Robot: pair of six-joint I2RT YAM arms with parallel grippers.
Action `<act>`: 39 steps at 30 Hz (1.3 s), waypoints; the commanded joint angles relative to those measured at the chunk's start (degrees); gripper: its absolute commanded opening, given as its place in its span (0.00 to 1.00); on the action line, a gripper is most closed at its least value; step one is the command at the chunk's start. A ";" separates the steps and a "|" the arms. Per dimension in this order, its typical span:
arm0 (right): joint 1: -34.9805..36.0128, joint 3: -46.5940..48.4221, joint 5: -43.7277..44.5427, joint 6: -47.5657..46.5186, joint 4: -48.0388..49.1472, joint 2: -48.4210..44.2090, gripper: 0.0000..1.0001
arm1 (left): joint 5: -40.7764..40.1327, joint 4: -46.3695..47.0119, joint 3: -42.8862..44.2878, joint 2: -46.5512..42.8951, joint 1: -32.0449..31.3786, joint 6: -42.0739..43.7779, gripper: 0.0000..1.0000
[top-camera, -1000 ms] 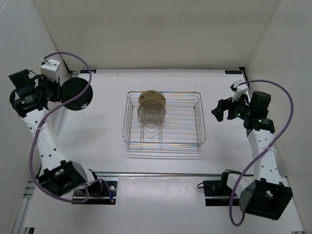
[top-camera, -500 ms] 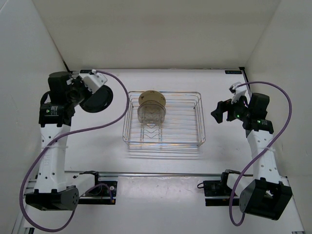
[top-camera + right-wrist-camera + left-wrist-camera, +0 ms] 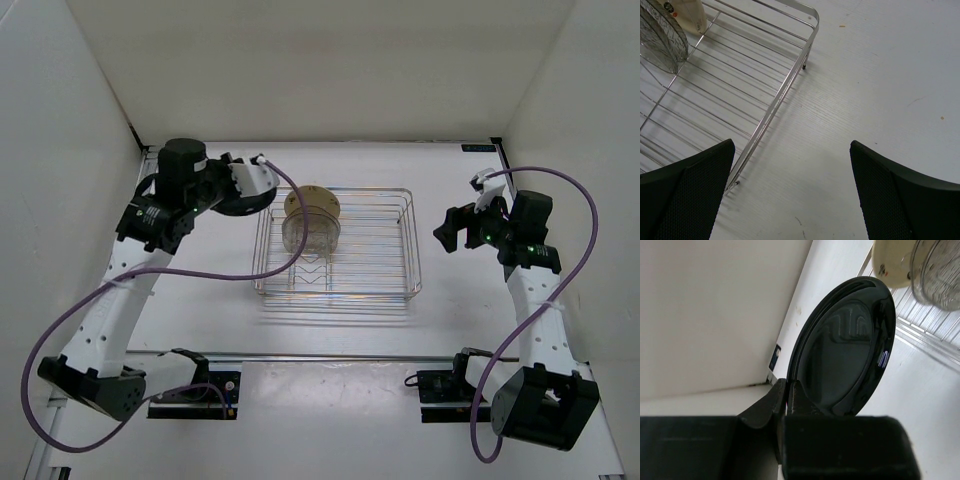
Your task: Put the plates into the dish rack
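My left gripper (image 3: 245, 190) is shut on the rim of the glossy black plate (image 3: 845, 350) and holds it on edge in the air, just off the back left corner of the dish rack (image 3: 335, 240). In the left wrist view the jaws pinch the plate's lower rim at my left gripper (image 3: 788, 396). The tan plate (image 3: 312, 204) and the smoky-grey plates (image 3: 307, 233) stand upright in the rack's central dividers. My right gripper (image 3: 450, 228) is open and empty, right of the rack; it also shows in the right wrist view (image 3: 792, 195).
White walls close in the table at left, back and right. The rack's right rim (image 3: 785, 90) lies just left of my right gripper. The rack's right half holds no plates. A purple cable (image 3: 285, 235) from the left arm hangs over the rack's left side.
My left arm has swung right from the left wall with the black plate, bringing it to the rack's back left corner. My right arm has barely moved.
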 commanded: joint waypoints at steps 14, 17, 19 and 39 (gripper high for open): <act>-0.22 0.37 0.50 0.16 0.93 0.54 0.99 | -4.45 6.55 5.41 11.60 -17.48 -3.63 0.11; -0.22 -0.16 0.50 -0.46 1.54 0.02 0.99 | -4.98 7.78 3.75 12.21 -18.97 -4.34 0.11; -0.22 -0.69 0.50 -0.46 1.54 0.02 0.99 | -5.50 8.49 1.56 12.21 -20.29 -4.34 0.11; -0.75 -1.21 -0.03 0.16 2.68 0.63 0.99 | -6.04 13.85 -3.99 14.50 -23.19 -0.39 0.11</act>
